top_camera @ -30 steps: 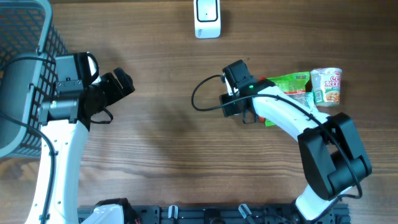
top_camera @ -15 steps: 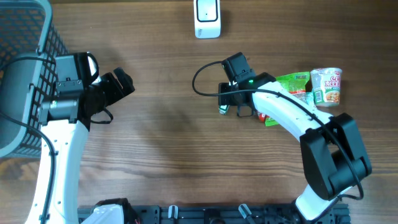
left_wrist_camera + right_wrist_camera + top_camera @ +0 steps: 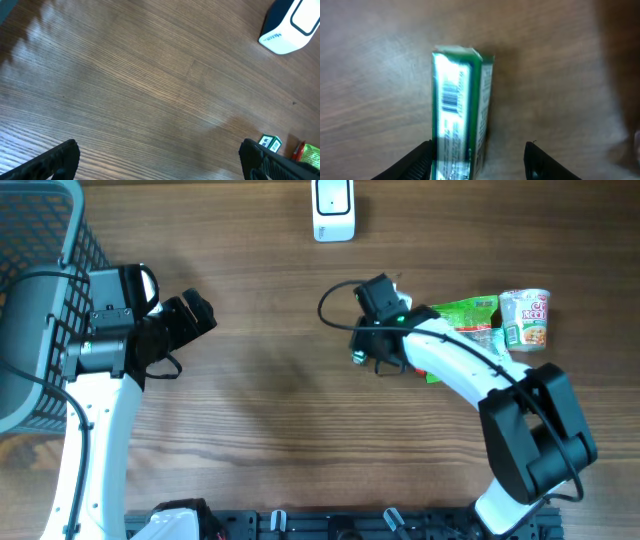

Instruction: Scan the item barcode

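Since a second ago the right hand (image 3: 365, 352) has turned in place beside the crinkly green packet (image 3: 468, 315) and the paper-sleeved noodle cup (image 3: 525, 318), and a small green box (image 3: 457, 115) now shows at its tip. Its jaws stand part-way apart astride that box. One finger (image 3: 422, 157) seems to touch the box's side and a gap shows by the other, so I cannot tell whether it is truly gripped. The box is a slim cardboard carton, printed green, with a white panel carrying the barcode (image 3: 451, 95). It sits over the matte wood-grain tabletop (image 3: 260, 410), well short of the glossy white scanner (image 3: 333, 210). By the wire-mesh basket (image 3: 88, 242), the left hand (image 3: 159, 147) gapes wide, holding nothing.
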